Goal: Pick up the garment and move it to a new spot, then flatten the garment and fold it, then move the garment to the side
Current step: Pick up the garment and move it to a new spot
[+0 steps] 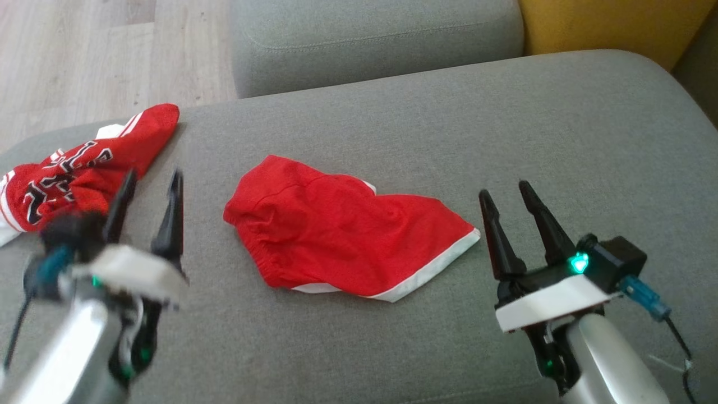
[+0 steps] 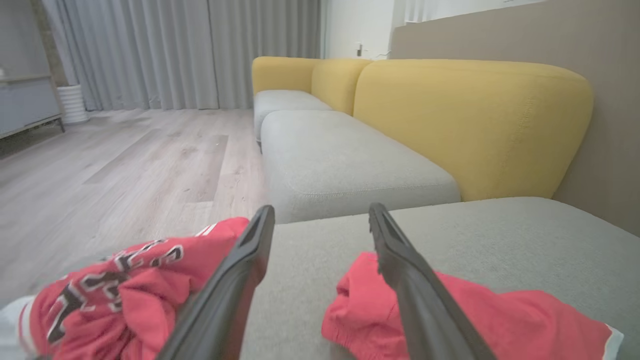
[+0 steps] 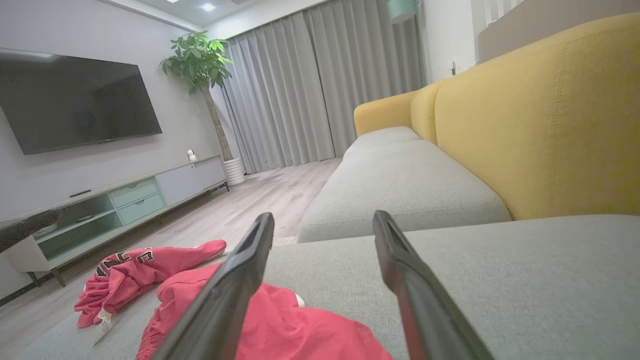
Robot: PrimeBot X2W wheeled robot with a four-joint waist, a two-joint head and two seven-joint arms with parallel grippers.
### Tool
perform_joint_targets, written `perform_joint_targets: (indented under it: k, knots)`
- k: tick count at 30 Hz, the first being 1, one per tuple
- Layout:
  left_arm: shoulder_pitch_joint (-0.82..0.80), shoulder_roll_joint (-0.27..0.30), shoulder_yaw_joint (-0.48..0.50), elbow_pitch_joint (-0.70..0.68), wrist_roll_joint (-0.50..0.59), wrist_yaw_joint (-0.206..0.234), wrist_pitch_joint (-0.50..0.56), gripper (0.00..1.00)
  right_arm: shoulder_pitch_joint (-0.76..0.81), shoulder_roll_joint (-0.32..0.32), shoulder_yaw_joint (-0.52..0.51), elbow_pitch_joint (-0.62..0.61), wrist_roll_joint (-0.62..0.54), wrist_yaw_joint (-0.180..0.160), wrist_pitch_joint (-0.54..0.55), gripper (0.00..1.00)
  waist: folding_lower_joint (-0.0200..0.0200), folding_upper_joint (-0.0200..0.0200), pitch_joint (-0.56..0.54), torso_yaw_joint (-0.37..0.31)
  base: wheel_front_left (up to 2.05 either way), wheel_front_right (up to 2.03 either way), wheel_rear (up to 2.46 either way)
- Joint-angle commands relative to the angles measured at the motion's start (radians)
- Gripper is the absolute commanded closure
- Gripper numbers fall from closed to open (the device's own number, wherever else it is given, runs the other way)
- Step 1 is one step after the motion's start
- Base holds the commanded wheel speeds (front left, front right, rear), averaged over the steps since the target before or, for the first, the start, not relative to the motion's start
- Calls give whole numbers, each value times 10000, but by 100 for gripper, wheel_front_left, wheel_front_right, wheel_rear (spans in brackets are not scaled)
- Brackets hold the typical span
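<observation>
The garment, a pair of red shorts (image 1: 342, 230) with white trim, lies rumpled in the middle of the grey sofa cushion (image 1: 505, 129), between my two grippers. My left gripper (image 1: 155, 177) hovers open just left of the shorts with nothing between its fingers; it looks blurred. In the left wrist view the open left gripper (image 2: 321, 210) has the shorts (image 2: 520, 320) under its right finger. My right gripper (image 1: 504, 189) stands open just right of the shorts' white hem. From the right wrist, the right gripper (image 3: 323, 217) is open and the shorts (image 3: 300, 330) lie low left.
A second red garment, a jersey (image 1: 84, 168) with black and white lettering, lies crumpled at the cushion's left edge, beside my left gripper. Wooden floor (image 1: 84, 50) lies beyond that edge. Another grey seat cushion (image 1: 376, 39) and a yellow backrest (image 1: 606, 25) stand behind.
</observation>
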Motion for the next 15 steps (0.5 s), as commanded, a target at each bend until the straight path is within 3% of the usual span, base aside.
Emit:
perform_joint_targets:
  k: [1,4,7,11,15]
  knots:
    - [-223,296,650,-458,95,160,-105,0,-212,-3,97,-369,-75,-7,-109,0,0,0,2,8,0,0,0]
    - [896,-82,1362,-1304,374,651,-136,0,-70,21,47,-398,-83,-7,-109,0,0,0,34,28,0,0,0]
    - [1971,-718,2206,-1921,903,867,-141,0,54,25,0,-408,-131,-7,-109,0,0,0,77,36,0,0,0]
    - [2863,-1614,2947,-2169,1461,536,-142,0,173,-44,-88,-405,-155,-7,-109,0,0,0,159,129,0,0,0]
    - [3031,-2130,3366,-2159,2028,-5,-143,0,83,-121,-43,-375,-167,-7,-109,0,0,0,257,173,0,0,0]
